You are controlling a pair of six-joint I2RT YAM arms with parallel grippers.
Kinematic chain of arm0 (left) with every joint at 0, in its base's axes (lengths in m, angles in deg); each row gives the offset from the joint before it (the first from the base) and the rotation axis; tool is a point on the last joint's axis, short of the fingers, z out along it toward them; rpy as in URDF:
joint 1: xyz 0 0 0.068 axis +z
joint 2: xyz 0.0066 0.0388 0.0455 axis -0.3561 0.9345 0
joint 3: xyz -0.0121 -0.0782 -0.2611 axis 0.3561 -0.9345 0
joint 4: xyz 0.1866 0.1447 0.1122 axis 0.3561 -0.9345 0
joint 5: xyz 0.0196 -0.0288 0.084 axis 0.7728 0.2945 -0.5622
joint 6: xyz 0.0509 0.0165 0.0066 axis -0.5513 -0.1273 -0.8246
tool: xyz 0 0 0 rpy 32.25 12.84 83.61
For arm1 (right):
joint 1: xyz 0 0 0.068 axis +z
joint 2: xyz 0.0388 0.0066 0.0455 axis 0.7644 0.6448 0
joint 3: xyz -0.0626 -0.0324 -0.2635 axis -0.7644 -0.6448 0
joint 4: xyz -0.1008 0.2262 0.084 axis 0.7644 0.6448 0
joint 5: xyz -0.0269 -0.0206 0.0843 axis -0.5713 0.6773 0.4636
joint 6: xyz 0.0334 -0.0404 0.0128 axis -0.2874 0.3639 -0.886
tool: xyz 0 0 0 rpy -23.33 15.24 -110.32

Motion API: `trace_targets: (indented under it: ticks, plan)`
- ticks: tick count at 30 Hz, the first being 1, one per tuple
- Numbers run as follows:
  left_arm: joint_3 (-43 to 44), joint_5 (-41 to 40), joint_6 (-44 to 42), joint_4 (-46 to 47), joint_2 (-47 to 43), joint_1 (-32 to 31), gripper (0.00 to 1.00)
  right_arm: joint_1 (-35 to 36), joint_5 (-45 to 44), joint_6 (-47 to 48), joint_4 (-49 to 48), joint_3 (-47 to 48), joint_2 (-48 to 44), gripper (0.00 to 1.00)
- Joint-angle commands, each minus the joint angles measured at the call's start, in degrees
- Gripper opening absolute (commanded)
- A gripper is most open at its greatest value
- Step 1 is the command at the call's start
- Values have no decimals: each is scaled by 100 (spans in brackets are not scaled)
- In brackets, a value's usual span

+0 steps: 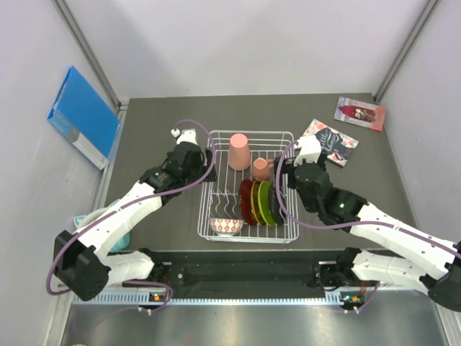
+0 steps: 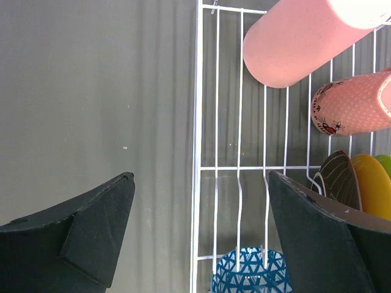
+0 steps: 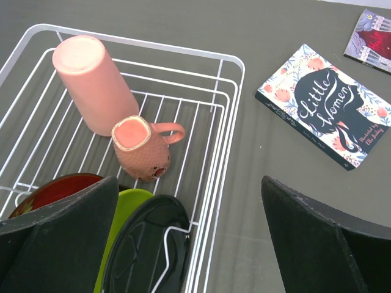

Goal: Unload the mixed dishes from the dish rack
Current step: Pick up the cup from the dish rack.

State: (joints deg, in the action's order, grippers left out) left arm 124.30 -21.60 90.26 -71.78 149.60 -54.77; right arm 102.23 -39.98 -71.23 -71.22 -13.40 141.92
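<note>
The white wire dish rack [image 1: 251,132] sits mid-table. It holds a tall pink cup [image 1: 239,151] upside down, a salmon mug [image 1: 261,169], and upright red [image 1: 246,200], amber, lime-green [image 1: 263,202] and black [image 1: 276,206] plates. A patterned bowl [image 1: 225,225] stands at its near left. My left gripper [image 2: 201,176] is open and empty over the rack's left rim [image 2: 197,91]. My right gripper [image 3: 189,180] is open and empty over the rack's right rim [image 3: 235,67], beside the black plate [image 3: 146,244] and near the mug [image 3: 140,149]. No white mug is in view.
A "Little Women" book [image 3: 327,113] lies on the table just right of the rack. A smaller booklet [image 1: 359,113] lies at the far right corner. A blue folder [image 1: 83,115] leans on the left wall. A teal object [image 1: 119,239] is partly hidden under my left arm.
</note>
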Motion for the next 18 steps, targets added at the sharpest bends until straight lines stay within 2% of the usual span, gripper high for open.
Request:
trace_targets:
  ticks: [1,12,18]
  plan:
    - [6,-15,-51,219,-44,-19,95,36,-21,-20,-238,112,41,100]
    - [-47,38,-42,254,-62,-19,97,44,-56,-37,-133,138,76,100]
    - [85,-67,-95,140,35,-19,97,44,-776,112,612,454,270,100]
